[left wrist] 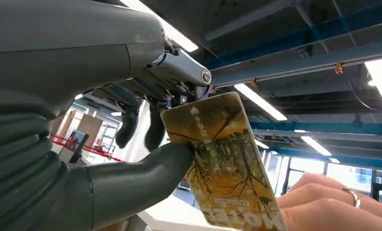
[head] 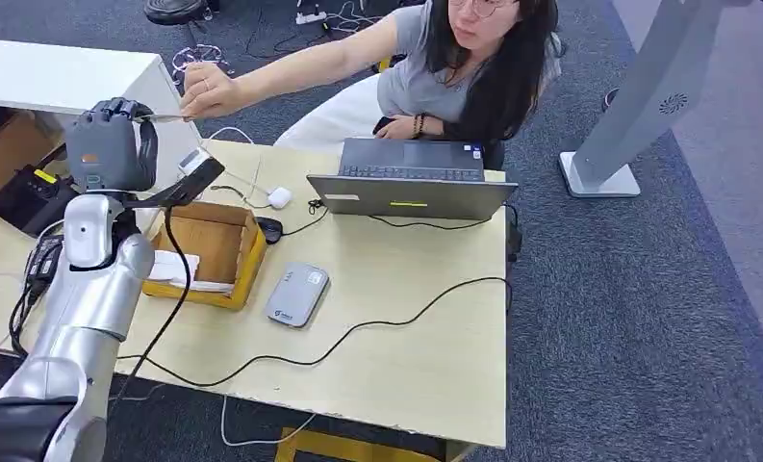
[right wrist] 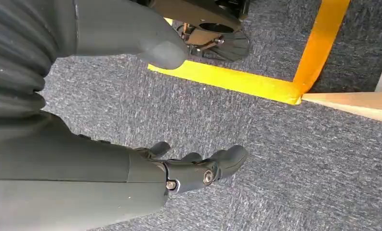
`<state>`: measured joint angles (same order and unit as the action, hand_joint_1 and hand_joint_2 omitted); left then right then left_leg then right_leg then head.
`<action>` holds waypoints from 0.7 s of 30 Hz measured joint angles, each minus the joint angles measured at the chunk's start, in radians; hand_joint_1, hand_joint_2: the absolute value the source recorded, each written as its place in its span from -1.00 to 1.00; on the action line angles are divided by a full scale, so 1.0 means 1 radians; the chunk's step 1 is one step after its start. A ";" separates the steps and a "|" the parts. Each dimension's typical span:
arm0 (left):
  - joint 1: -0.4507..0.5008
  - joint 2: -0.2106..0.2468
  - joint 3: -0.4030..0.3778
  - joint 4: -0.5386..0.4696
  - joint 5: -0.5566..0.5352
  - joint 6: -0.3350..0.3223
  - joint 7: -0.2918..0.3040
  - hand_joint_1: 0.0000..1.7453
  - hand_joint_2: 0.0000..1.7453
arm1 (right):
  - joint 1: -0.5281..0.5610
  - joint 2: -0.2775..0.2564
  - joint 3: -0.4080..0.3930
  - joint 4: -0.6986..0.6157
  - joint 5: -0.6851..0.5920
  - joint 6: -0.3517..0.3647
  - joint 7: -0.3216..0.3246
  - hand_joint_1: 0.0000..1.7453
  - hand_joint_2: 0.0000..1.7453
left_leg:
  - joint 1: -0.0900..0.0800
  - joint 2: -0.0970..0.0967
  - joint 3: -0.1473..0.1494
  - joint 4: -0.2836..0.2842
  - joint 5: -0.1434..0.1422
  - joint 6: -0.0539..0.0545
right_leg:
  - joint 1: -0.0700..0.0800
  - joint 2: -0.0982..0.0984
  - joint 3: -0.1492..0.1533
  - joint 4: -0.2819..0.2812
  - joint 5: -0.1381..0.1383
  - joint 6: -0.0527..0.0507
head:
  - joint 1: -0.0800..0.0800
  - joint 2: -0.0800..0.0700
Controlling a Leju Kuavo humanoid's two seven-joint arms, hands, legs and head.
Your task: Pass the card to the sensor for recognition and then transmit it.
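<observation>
While the robot's left hand (left wrist: 145, 144) pinches the yellow tree-printed plastic card (left wrist: 225, 163) beyond the cardboard box (head: 214, 252), a person's hand (head: 207, 92) grips it; handover seems underway, needing release.

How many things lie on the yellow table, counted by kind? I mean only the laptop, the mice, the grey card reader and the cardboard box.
Laptop: 1
Mice: 2, a white mouse and a black mouse
Grey card reader: 1
Cardboard box: 1
Total: 5
</observation>
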<state>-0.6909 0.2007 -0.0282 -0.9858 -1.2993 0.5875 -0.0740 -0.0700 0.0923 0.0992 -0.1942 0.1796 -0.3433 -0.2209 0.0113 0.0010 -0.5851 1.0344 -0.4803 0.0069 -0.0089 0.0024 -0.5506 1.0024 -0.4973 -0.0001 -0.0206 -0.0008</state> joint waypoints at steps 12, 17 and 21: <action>0.009 -0.002 -0.021 0.021 0.049 -0.001 -0.045 1.00 1.00 | 0.001 0.000 0.000 0.004 0.000 -0.001 -0.008 -1.00 1.00 | 0.000 0.000 0.000 0.000 0.000 0.000 | 0.000 0.000 0.000 0.000 0.000 0.000 | 0.000 0.000; 0.144 -0.047 -0.082 -0.127 0.071 -0.091 -0.058 1.00 1.00 | 0.007 0.001 -0.002 0.006 -0.020 -0.013 -0.029 -1.00 1.00 | -0.001 0.000 0.000 0.000 0.000 0.000 | 0.000 0.000 0.000 -0.001 0.000 0.000 | 0.001 0.000; 0.273 -0.075 -0.181 -0.289 0.041 -0.137 -0.017 1.00 1.00 | 0.015 0.003 -0.010 0.008 -0.027 -0.019 -0.039 -1.00 1.00 | -0.001 0.000 -0.001 0.000 -0.001 0.000 | 0.000 0.000 -0.001 -0.001 0.000 0.000 | 0.001 0.000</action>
<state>-0.4177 0.1255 -0.2091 -1.2747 -1.2585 0.4509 -0.0908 -0.0553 0.0954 0.0889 -0.1865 0.1526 -0.3620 -0.2598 0.0105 0.0011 -0.5864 1.0344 -0.4812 0.0074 -0.0091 0.0024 -0.5514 1.0014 -0.4975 0.0003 -0.0195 -0.0008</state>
